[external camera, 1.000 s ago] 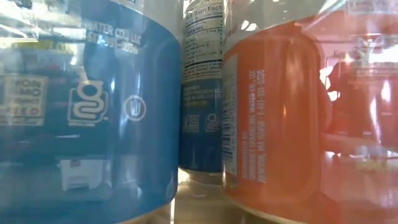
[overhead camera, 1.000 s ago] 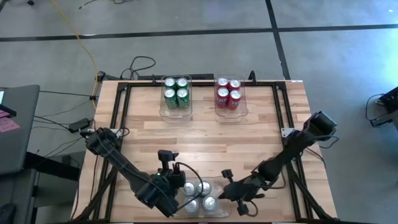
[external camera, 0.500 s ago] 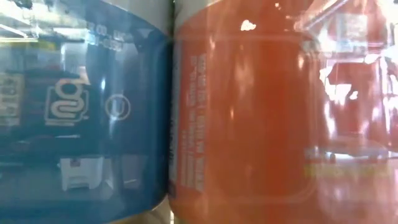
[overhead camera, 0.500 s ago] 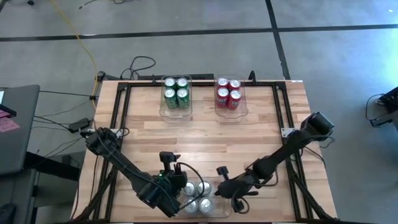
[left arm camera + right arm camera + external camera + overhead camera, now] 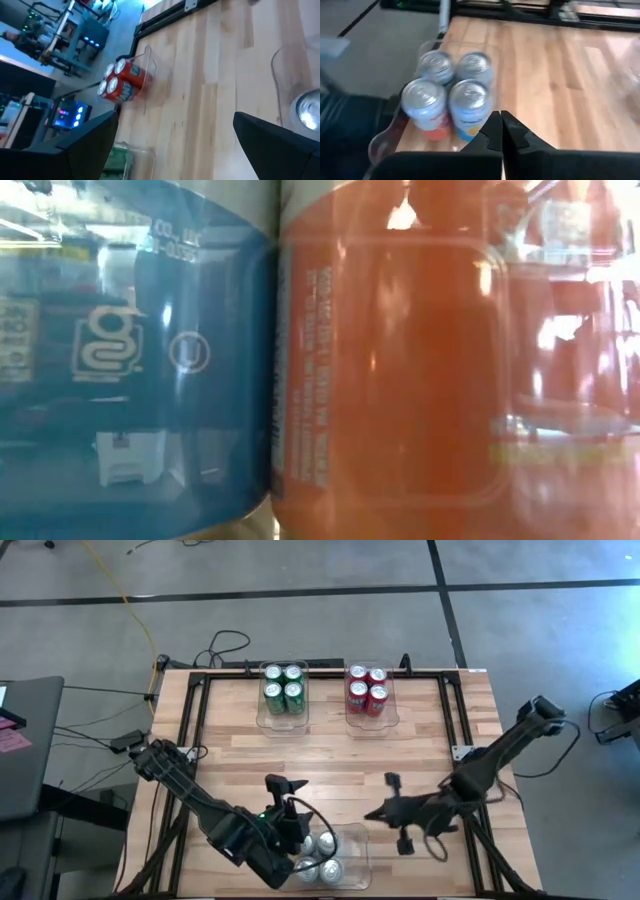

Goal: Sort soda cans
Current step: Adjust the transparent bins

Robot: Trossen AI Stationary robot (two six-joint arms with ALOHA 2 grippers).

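Note:
Four silver-topped cans (image 5: 320, 855) stand in a clear bin (image 5: 350, 840) at the table's near edge. In the right wrist view the cans (image 5: 450, 92) carry blue and orange labels. The low view is filled by a blue-labelled can (image 5: 130, 350) and an orange-labelled can (image 5: 390, 370). Four green cans (image 5: 283, 690) and four red cans (image 5: 367, 690) stand in two bins at the far edge. My left gripper (image 5: 292, 828) hovers open over the near bin's far-left corner, with nothing between its fingers (image 5: 270, 145). My right gripper (image 5: 370, 815) is shut (image 5: 501, 125), to the right of and beyond the near bin.
A black frame (image 5: 200, 700) runs along the table's left, far and right edges. Bare wood (image 5: 330, 755) lies between the far bins and the near bin. Cables (image 5: 225, 645) and a yellow cord lie on the floor beyond the far edge.
My right gripper first moved left at the near bin's right side, and the bin's near-right can slid slightly left. It then drew back toward the table's right and far edges, away from the bin. My left gripper shifted a little to the right.

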